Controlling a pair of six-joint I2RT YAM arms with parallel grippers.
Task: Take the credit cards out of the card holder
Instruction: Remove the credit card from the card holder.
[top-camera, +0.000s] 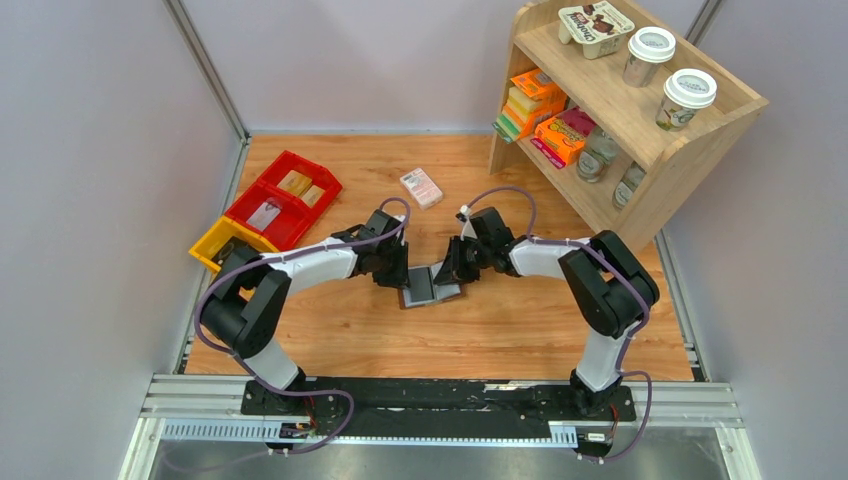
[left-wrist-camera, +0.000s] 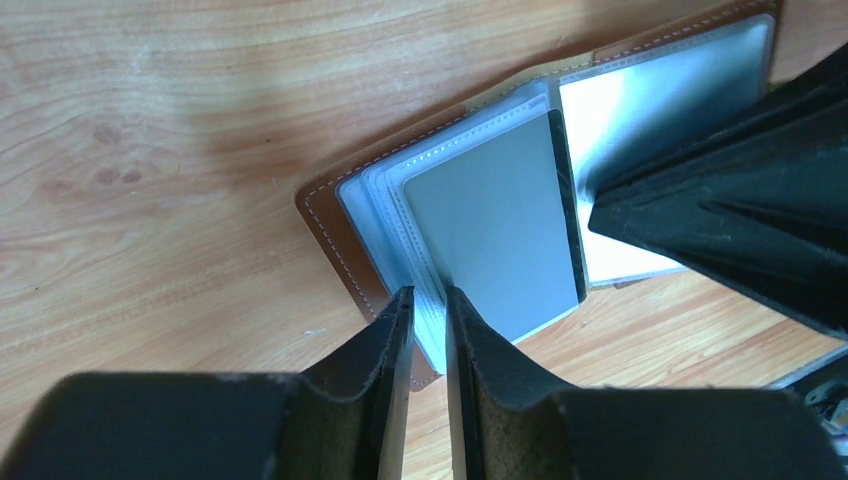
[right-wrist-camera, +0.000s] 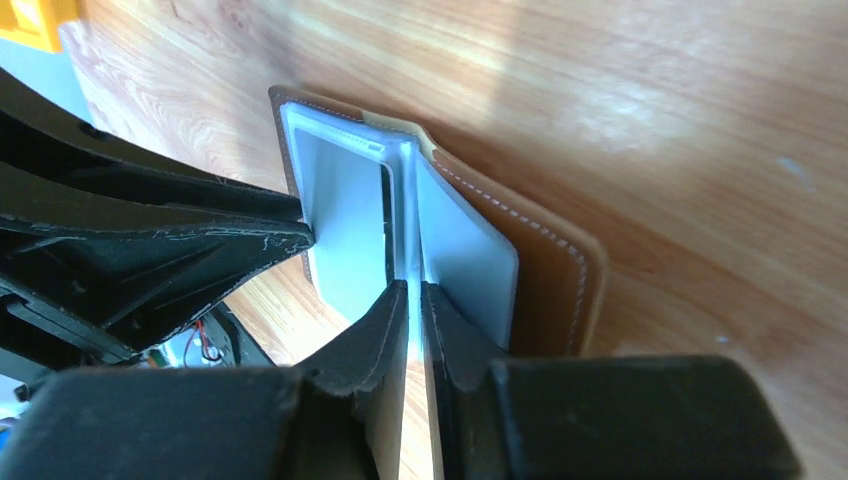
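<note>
Card holder is lying open on the wooden table, near the middle, between the two arms, brown leather outside facing down and pale blue-grey sleeves facing up. Left gripper is reaching in from the left and is sitting at the near-left corner of the sleeve stack. Its jaws are standing at a narrow slit, nipping the stitched edge of the clear sleeves. Right gripper is coming in from the right, jaws likewise nearly together, pinching one thin pale leaf that is standing upright along the fold. The two claws are working close together over the holder, tips near but apart. A flat grey rectangle is showing on top of the left stack; cannot tell whether it is a card or just a pocket. Pink-and-white patterned box is lying on the table beyond the holder. Red bin and yellow bin are sitting at the far left. Wooden shelf is standing at the far right.
</note>
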